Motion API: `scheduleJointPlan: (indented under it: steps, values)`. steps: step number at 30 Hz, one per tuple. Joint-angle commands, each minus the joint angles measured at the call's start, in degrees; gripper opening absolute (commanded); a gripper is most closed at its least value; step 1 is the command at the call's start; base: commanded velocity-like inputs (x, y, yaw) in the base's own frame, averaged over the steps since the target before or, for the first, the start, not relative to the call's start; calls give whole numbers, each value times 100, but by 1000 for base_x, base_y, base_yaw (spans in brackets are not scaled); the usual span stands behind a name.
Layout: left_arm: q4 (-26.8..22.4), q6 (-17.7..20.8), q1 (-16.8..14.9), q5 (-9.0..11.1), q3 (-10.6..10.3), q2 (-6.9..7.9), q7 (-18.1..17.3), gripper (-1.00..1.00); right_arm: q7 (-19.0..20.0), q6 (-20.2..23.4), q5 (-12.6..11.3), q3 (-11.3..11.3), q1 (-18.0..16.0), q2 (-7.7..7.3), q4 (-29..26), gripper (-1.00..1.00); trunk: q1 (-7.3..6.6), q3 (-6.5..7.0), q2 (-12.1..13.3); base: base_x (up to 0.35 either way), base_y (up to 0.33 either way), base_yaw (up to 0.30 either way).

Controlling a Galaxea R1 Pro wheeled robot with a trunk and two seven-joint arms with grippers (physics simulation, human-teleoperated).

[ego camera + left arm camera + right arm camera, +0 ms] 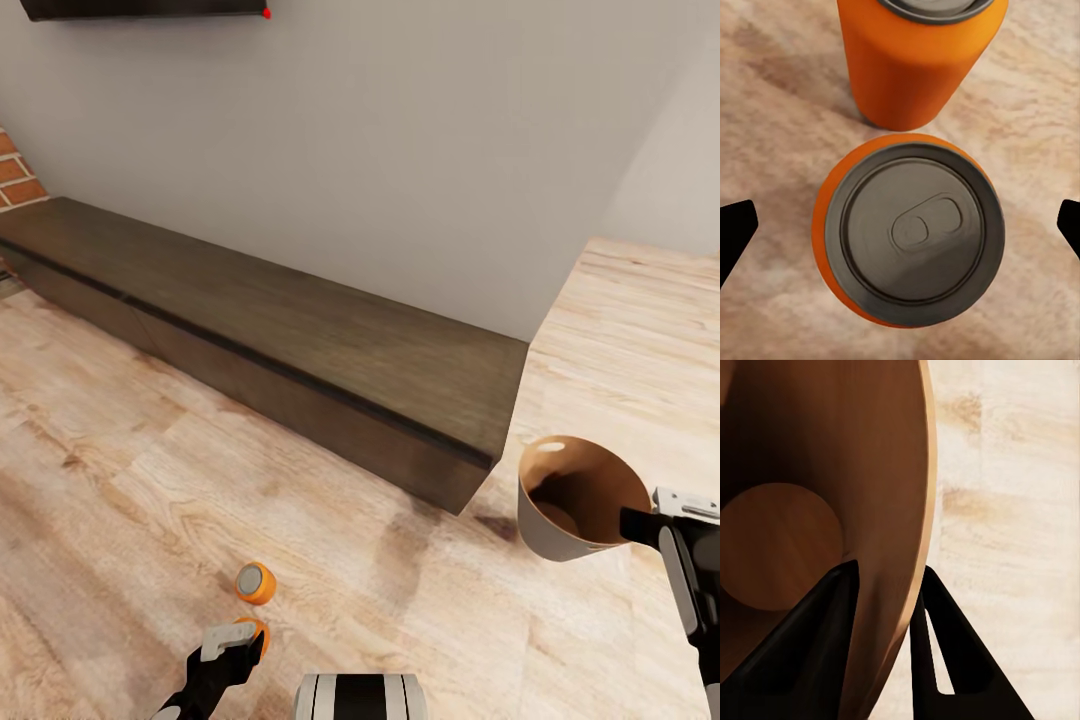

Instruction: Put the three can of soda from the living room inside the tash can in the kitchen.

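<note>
Two orange cans of soda stand upright on the wood floor. The farther can (pixel 255 583) (pixel 919 60) is free. The nearer can (pixel 258 630) (pixel 913 238) sits right under my left gripper (pixel 236 640) (pixel 902 229), which is open with a black fingertip (pixel 735 232) off each side of the can's grey top, not touching it. My right gripper (pixel 640 523) (pixel 886 611) is shut on the wall of the tash can (pixel 570 497) (pixel 870 472), one finger inside and one outside. The bin hangs tilted above the floor, its brown inside showing no cans.
A long low dark table (pixel 300 340) runs along the grey wall ahead. A red brick column (pixel 15 175) is at the far left, with a black TV edge (pixel 150 8) above. Open plank floor lies between the table and the cans. My base (pixel 360 697) is at the bottom.
</note>
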Motion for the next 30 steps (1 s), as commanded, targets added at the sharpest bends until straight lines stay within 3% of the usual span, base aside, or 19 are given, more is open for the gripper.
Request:
scheduleJointPlan:
  steps: [1,12,30]
  values:
    - [0,0,0,0,0,0,0,100,11,0,2,-2,-2,-9,-52,-100,0,0,0,0,0,0]
    - [0,0,0,0,-5,0,0,100,12,-6,-1,-3,-2,-188,-166,-100,0,-2,0,0,0,0]
    - [0,0,0,0,-6,0,0,100,12,-9,-1,-3,-2,-211,-174,-100,0,-41,0,0,0,0]
